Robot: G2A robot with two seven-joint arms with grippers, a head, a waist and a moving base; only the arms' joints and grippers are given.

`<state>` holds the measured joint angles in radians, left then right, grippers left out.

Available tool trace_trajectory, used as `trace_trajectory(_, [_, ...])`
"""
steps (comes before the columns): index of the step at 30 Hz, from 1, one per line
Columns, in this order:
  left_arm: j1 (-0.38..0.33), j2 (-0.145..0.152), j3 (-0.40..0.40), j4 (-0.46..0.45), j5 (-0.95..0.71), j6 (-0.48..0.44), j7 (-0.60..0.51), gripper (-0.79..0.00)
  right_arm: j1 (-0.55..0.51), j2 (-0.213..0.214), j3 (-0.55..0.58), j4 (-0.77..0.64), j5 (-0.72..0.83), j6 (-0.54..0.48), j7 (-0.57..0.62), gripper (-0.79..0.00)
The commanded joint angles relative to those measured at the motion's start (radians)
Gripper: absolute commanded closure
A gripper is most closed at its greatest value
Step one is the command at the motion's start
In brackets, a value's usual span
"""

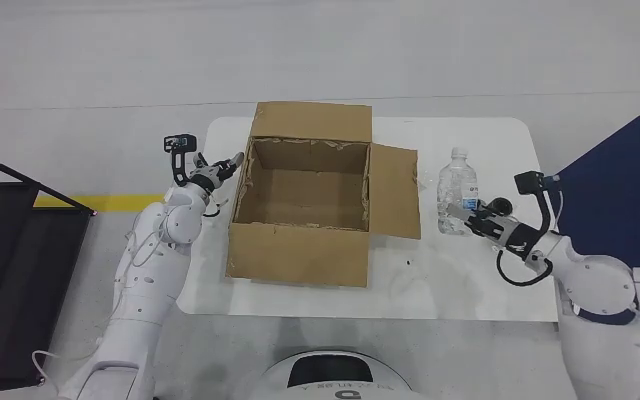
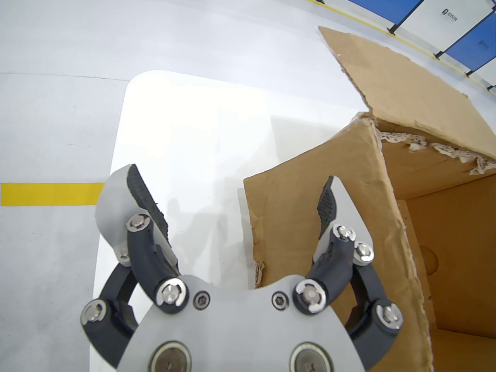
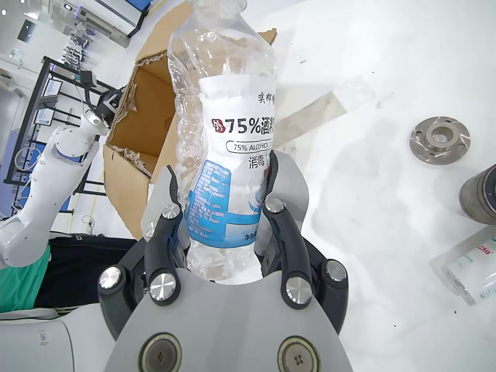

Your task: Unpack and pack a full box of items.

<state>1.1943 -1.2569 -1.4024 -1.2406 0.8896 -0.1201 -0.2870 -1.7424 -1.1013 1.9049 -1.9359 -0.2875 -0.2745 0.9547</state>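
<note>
Top view: an open cardboard box (image 1: pixel 300 255) sits at the middle of the white counter (image 1: pixel 470 280), its flaps folded outward. The left gripper (image 1: pixel 237 160) is at the box's far left corner, just outside the left wall. To the right of the box is a clear plastic bottle (image 1: pixel 458 185), its white cap toward the far side, with the right gripper (image 1: pixel 465 215) at its near end. Left wrist view: the left gripper (image 2: pixel 232 174) has its fingers spread apart and holds nothing. One finger is over the bare counter (image 2: pixel 193 117), the other over the left wall of the cardboard box (image 2: pixel 387 195). Right wrist view: the right gripper (image 3: pixel 223 170) is clamped on the lower body of the clear plastic bottle (image 3: pixel 224 79), over its white and blue label. The cardboard box (image 3: pixel 147 125) stands beyond it. On the counter (image 3: pixel 368 59), apart from the bottle, lie a metal flange (image 3: pixel 440 139), a metal cylinder (image 3: pixel 480 195) and a labelled clear container (image 3: pixel 471 272).
</note>
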Motion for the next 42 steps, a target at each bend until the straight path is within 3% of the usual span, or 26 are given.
trace_trajectory(1, [0.0,0.0,0.0,0.0,0.0,0.0,0.0,-0.785,0.0,0.0,0.0,0.0,0.0,0.0,0.0,0.0])
trace_trajectory(6, [0.0,0.0,0.0,0.0,0.0,0.0,0.0,-0.785,0.02,-0.001,-0.064,-0.057,0.05,-0.076,-0.034,0.0])
trace_trajectory(11, [0.0,0.0,0.0,0.0,0.0,0.0,0.0,-0.785,0.253,0.0,-0.308,-0.066,-0.047,-0.01,0.056,0.0])
trace_trajectory(20, [0.0,0.0,0.0,0.0,0.0,0.0,0.0,-0.785,0.69,-0.049,-0.78,0.184,-0.247,0.199,0.127,0.0])
trace_trajectory(26, [0.0,0.0,0.0,0.0,0.0,0.0,0.0,-0.785,0.856,-0.097,-1.025,0.345,-0.386,0.296,0.21,0.0])
trace_trajectory(35, [0.0,0.0,0.0,0.0,0.0,0.0,0.0,-0.785,0.997,-0.184,-1.242,0.539,-0.452,0.402,0.142,-0.003])
trace_trajectory(36, [0.0,0.0,0.0,0.0,0.0,0.0,0.0,-0.785,1.011,-0.194,-1.263,0.564,-0.457,0.412,0.14,-0.099])
trace_trajectory(37, [0.0,0.0,0.0,0.0,0.0,0.0,0.0,-0.785,1.024,-0.205,-1.281,0.589,-0.461,0.425,0.138,-0.274])
trace_trajectory(38, [0.0,0.0,0.0,0.0,0.0,0.0,0.0,-0.785,1.036,-0.215,-1.298,0.615,-0.464,0.436,0.141,-0.345])
trace_trajectory(39, [0.0,0.0,0.0,0.0,0.0,0.0,0.0,-0.785,1.048,-0.225,-1.315,0.642,-0.472,0.449,0.146,-0.686])
trace_trajectory(40, [0.0,0.0,0.0,0.0,0.0,0.0,0.0,-0.785,1.06,-0.235,-1.331,0.664,-0.482,0.463,0.149,-0.785])
trace_trajectory(42, [0.0,0.0,0.0,0.0,0.0,0.0,0.0,-0.785,1.076,-0.253,-1.353,0.699,-0.476,0.466,0.155,-0.785])
